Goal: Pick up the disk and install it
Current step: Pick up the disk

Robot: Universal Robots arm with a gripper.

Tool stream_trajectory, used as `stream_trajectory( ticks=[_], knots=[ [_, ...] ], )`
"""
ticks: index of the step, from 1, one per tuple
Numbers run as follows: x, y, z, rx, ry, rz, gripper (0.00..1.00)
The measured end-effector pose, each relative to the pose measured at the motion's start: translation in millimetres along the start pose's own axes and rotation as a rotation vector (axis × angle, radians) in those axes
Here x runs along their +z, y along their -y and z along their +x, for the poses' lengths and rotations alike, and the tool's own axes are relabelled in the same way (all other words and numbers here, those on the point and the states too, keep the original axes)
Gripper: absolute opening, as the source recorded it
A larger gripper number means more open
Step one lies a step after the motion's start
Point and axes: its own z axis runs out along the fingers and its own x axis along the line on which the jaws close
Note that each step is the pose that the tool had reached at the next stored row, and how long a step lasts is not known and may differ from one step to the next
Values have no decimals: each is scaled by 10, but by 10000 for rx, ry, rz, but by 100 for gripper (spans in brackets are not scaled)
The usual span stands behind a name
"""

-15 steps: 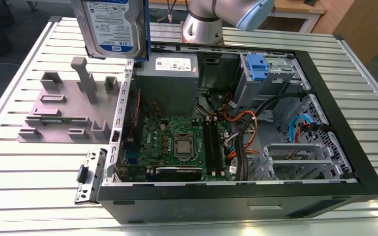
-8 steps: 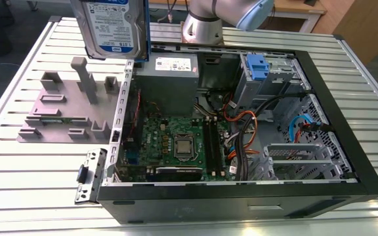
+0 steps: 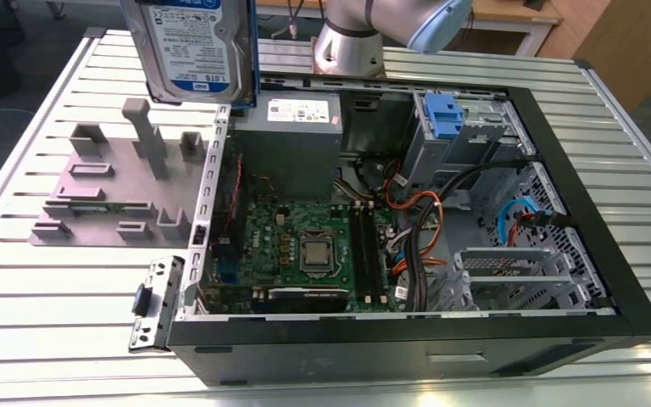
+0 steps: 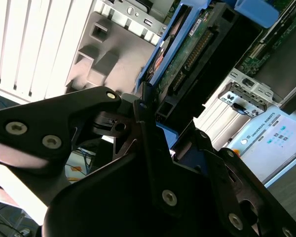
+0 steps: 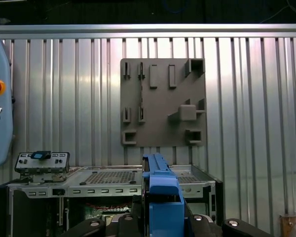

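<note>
The disk [image 3: 190, 47] hangs upright high over the back left corner of the open computer case [image 3: 597, 254], its white-and-blue label facing the exterior camera, a blue caddy strip along its edge. In the second wrist view the disk [image 4: 197, 54] shows its green circuit-board side and connector, with my gripper [image 4: 153, 123] shut on the caddy's end. In the first wrist view the blue caddy edge [image 5: 160, 190] rises between my black fingers [image 5: 138, 217] above the case.
A grey fixture plate [image 3: 111, 186] with upright pegs lies on the slatted table at the exterior view's left. Inside the case are a power supply [image 3: 289, 127], a motherboard [image 3: 303, 246], cables and another blue caddy [image 3: 443, 114]. A metal bracket [image 3: 153, 301] is attached to the case.
</note>
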Motion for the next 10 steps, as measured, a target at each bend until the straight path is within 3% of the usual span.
stream_trajectory(
  ticks=[10],
  knots=[
    [1,3,29,0,0,1,36]
  ],
)
